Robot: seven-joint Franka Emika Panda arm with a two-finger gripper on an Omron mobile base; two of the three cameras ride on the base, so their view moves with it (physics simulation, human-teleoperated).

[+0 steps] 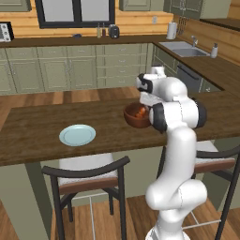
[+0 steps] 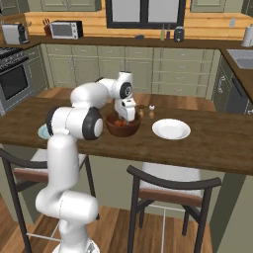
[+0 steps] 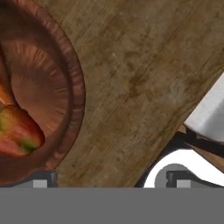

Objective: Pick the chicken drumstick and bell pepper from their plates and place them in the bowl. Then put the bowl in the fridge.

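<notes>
The dark reddish-brown bowl (image 1: pixel 135 115) (image 2: pixel 121 127) (image 3: pixel 65 87) stands on the wooden counter. Inside it lies the red and green bell pepper (image 3: pixel 18 134), and an orange-brown sliver at the picture's edge looks like the chicken drumstick (image 3: pixel 3 94). My gripper (image 2: pixel 127 117) (image 3: pixel 111 183) hangs open just above the bowl's near rim, with nothing between its fingers. One fingertip (image 3: pixel 41 181) is over the rim and the other is over the counter. The pale blue plate (image 1: pixel 77 135) and a white plate (image 2: pixel 171 129) both lie bare. The fridge is out of view.
Two small shakers (image 2: pixel 147 110) stand behind the bowl. Two stools (image 1: pixel 86 176) (image 2: pixel 170 185) are tucked under the counter's near edge. Green cabinets, a sink (image 1: pixel 183 48) and a stove (image 2: pixel 12 74) line the far walls.
</notes>
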